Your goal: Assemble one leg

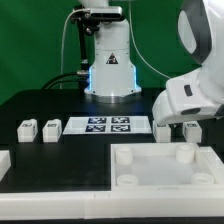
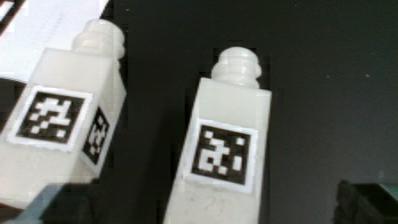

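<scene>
In the wrist view two legs lie side by side on the black table, each a small white block with a rounded peg end and a black-and-white tag: one leg (image 2: pixel 231 120) lies between my fingers, the other leg (image 2: pixel 68 100) just beside it. My gripper (image 2: pixel 214 208) is open, and its dark fingertips (image 2: pixel 370 200) stand apart on either side of the nearer leg without touching it. In the exterior view the gripper (image 1: pixel 177 124) is low over the table at the right, over these legs (image 1: pixel 164 131). Two more legs (image 1: pixel 27 128) (image 1: pixel 50 128) stand at the exterior view's left.
The large white square tray-like part (image 1: pixel 150 178) with round corner sockets lies at the front right. The marker board (image 1: pixel 105 125) lies in the middle before the robot base (image 1: pixel 108 70). Another white part (image 1: pixel 5 162) sits at the left edge.
</scene>
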Controlling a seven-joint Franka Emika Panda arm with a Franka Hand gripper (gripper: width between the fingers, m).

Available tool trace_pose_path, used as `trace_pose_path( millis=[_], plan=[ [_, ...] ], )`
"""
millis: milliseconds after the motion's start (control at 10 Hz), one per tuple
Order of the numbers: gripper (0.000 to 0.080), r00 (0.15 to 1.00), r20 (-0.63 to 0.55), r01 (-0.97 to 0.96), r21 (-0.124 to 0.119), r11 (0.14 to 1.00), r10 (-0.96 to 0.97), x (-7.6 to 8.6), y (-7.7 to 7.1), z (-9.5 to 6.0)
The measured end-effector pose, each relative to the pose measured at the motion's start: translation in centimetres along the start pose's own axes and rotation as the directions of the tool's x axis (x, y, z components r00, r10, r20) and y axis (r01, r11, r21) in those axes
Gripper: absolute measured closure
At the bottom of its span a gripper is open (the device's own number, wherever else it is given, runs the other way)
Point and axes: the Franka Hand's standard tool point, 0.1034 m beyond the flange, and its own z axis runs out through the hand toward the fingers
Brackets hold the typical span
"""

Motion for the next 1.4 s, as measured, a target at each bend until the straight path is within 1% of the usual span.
trace_pose_path(
  millis=[100, 300, 500, 700, 900, 1000, 1100, 1200, 1300, 1400],
  plan=[
    [0.0151, 0.998, 0.036, -0.043, -0.010, 0.999, 0.043, -0.3, -0.4, 0.7],
    [0.0151, 0.994, 0.072, -0.086, -0.023, 0.996, 0.087, 0.0, -1.0, 1.8],
    [0.0151, 0.995, 0.050, -0.081, -0.019, 0.997, 0.082, 0.3, -1.0, 2.8],
    [0.0151, 0.996, 0.045, -0.082, -0.019, 0.996, 0.083, 0.3, -1.0, 3.8],
    [0.0151, 0.996, 0.046, -0.080, -0.019, 0.997, 0.081, 0.3, -1.1, 3.9],
    [0.0251, 0.996, 0.046, -0.080, -0.019, 0.997, 0.081, 0.3, -1.1, 3.9],
    [0.0251, 0.996, 0.046, -0.080, -0.019, 0.997, 0.081, 0.3, -1.1, 3.9],
    [0.0429, 0.996, 0.046, -0.080, -0.019, 0.997, 0.081, 0.3, -1.1, 3.9],
    [0.0515, 0.996, 0.047, -0.080, -0.019, 0.997, 0.081, 0.3, -1.1, 3.9],
    [0.0515, 0.996, 0.047, -0.080, -0.019, 0.997, 0.081, 0.3, -1.1, 3.9]
  ],
)
